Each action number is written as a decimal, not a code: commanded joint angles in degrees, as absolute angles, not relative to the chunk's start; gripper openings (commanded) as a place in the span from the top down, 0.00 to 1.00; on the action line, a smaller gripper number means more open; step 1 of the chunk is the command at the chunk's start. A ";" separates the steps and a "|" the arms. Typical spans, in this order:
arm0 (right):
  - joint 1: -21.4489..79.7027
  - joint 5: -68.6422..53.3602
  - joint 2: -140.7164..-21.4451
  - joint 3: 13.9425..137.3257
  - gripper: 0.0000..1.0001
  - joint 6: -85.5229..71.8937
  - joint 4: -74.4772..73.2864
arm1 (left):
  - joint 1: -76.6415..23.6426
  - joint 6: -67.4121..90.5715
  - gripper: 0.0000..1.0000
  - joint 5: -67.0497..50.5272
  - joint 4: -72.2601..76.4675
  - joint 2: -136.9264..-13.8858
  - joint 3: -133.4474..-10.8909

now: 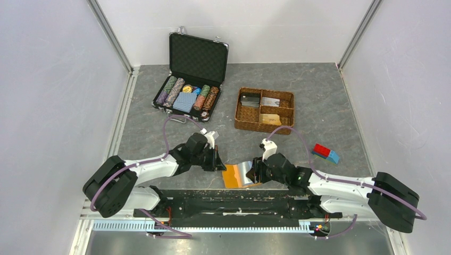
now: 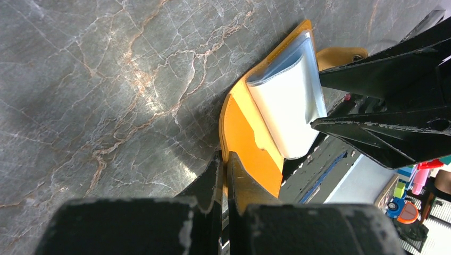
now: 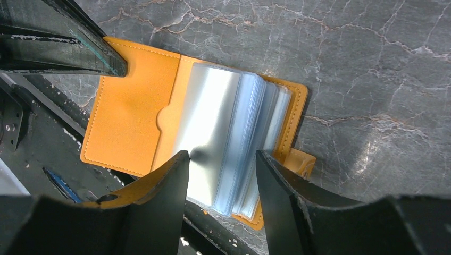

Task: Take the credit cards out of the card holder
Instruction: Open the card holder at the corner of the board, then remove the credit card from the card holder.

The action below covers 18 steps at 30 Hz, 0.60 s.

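Left pincer [image 2: 223,175] pinches the floppy card holder [image 3: 127,117] cover; right pincer [image 3: 220,175], half open, straddles slick sleeves [image 3: 234,133]. Pinch sleeve edges.

The card holder [image 3: 125,114] has a matt orange-tan cover that looks like smooth leather or imitation leather, with stitching along its edge. Its sleeves [image 3: 228,127] are clear, pale blue plastic, glossy enough to throw a white glare. The table [image 2: 106,85] is a grey, marble-patterned surface with rust-coloured veins and a soft sheen. Both the left hand [image 2: 224,175] and the right hand [image 3: 222,178] have black, matt, hard plastic-looking fingers. At 12 o'clock from the holder, the basket [image 1: 264,110] is brown woven wicker, rough-textured.
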<state>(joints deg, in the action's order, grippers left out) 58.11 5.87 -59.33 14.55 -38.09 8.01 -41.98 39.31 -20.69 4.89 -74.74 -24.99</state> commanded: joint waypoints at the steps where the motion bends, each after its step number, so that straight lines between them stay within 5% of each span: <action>1: 58.07 4.93 -57.56 16.45 0.49 -37.35 9.36 | -42.19 40.40 0.98 -21.62 6.68 -74.35 -24.61; 18: 58.18 6.58 -54.34 17.77 0.51 -36.42 5.01 | -42.19 40.37 0.98 -21.62 6.15 -74.13 -24.40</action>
